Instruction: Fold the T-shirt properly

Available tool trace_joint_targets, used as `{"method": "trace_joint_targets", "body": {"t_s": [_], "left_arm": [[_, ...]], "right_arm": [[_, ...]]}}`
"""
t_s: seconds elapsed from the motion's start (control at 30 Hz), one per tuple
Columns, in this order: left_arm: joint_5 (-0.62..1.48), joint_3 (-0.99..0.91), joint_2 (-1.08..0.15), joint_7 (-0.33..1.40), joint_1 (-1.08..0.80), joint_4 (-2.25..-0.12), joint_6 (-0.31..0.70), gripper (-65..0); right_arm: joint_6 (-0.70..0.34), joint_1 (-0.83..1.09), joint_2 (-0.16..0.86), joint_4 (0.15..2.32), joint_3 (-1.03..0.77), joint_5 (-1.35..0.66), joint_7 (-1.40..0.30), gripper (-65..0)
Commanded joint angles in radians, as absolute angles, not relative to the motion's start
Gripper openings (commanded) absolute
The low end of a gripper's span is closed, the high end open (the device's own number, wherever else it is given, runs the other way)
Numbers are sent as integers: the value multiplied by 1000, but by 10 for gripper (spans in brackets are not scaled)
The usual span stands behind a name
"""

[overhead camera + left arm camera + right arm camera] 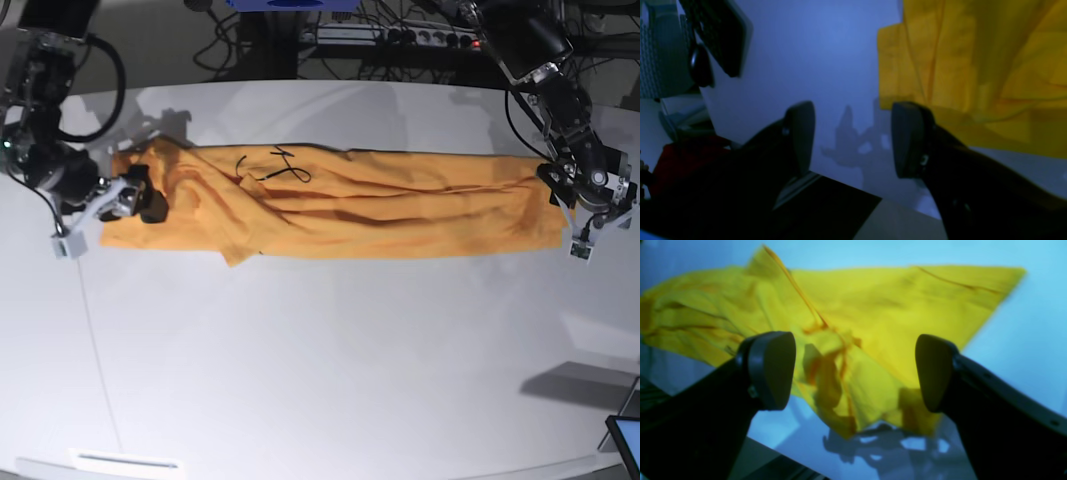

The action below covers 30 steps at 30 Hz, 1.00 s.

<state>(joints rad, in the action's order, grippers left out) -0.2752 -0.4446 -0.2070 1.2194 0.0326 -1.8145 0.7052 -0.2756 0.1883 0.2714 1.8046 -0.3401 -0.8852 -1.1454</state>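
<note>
Base view, L to R: right claw (140, 200) sits at the collar end of the shirt (340, 210), jaws wide w/ nothing between them; its wrist view shows bunched cloth just beyond the pads. Shirt lies on the white counter (320, 380) as a long narrow band, already folded lengthwise, dark squiggle (275, 167) near the collar, a loose flap sticking out of the near edge toward the left. At the far right, left claw (578, 205) hangs just off the hem end, jaws partly open, empty, cloth beside it, not in it. Handling: thin cotton, light, limp, will sag and drag, not fragile. Prob best to pinch both layers at end corners, lift low, so the band doesn't unfold.
</note>
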Motion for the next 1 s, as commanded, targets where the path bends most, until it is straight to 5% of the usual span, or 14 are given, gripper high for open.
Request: {"method": "trace_joint_targets", "body": {"t_s": [0.0, 0.13, 0.2, 0.43, 0.7, 0.97], "left_arm": [[-282, -447, -232, 1210, 45, -1859, 698, -297], [-252, -484, -232, 1210, 31, -1925, 698, -299], [-228, -533, -234, 1210, 31, -1933, 698, -301], [-193, -645, -277, 1145, -2, -1916, 698, -304], [-196, -648, -332, 952, -110, -1784, 698, -506], [-185, -756, -341, 947, -99, -1707, 698, -524]], "right_arm": [[-278, 191, 286, 1840, -344, -906, -1118, -110], [-283, 237, 268, 1917, -335, -909, -1113, -116], [-283, 242, 243, 1948, -309, -909, -1112, -181], [-283, 208, 214, 1951, -214, -909, -1109, -650], [-283, 173, 162, 1906, -179, -909, -1115, -650], [-283, 137, 160, 1867, -77, -911, -1107, -649]]}}
